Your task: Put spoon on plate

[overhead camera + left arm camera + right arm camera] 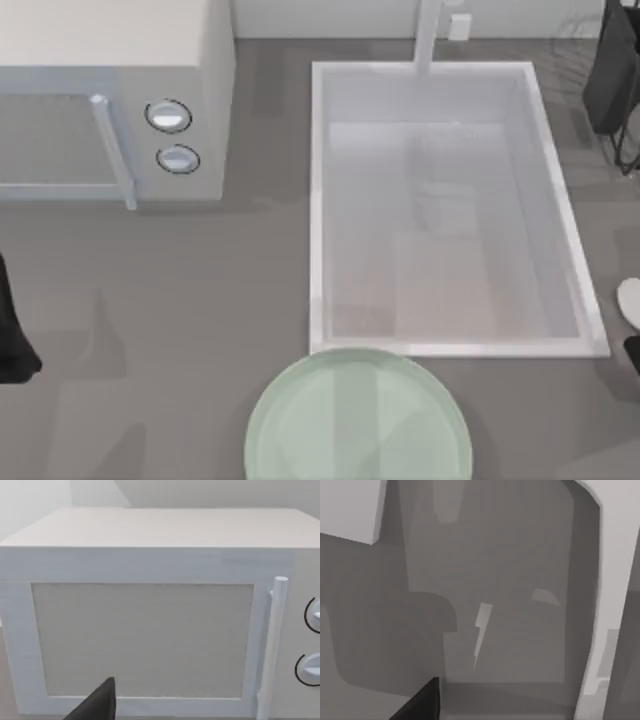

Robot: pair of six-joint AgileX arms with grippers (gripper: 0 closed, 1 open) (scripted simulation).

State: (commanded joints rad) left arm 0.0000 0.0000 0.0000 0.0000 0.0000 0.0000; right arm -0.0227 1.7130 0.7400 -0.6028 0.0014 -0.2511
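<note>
I can make out the spoon (630, 298) only as a white rounded bit at the table's far right edge, just beyond the sink (560, 215) corner; its handle's direction I cannot tell. The plate (300, 430) sits well apart, at the middle of the near edge. My right arm is the nearer one; whether either claw is open I cannot tell.

No readable text, labels, brands or numbers anywhere. Microwave (120, 110) front is blank in top and left wrist views; its two knobs (168, 116) carry no markings that can be read. Sink (560, 215) and plate (358, 420) are plain and unmarked.
</note>
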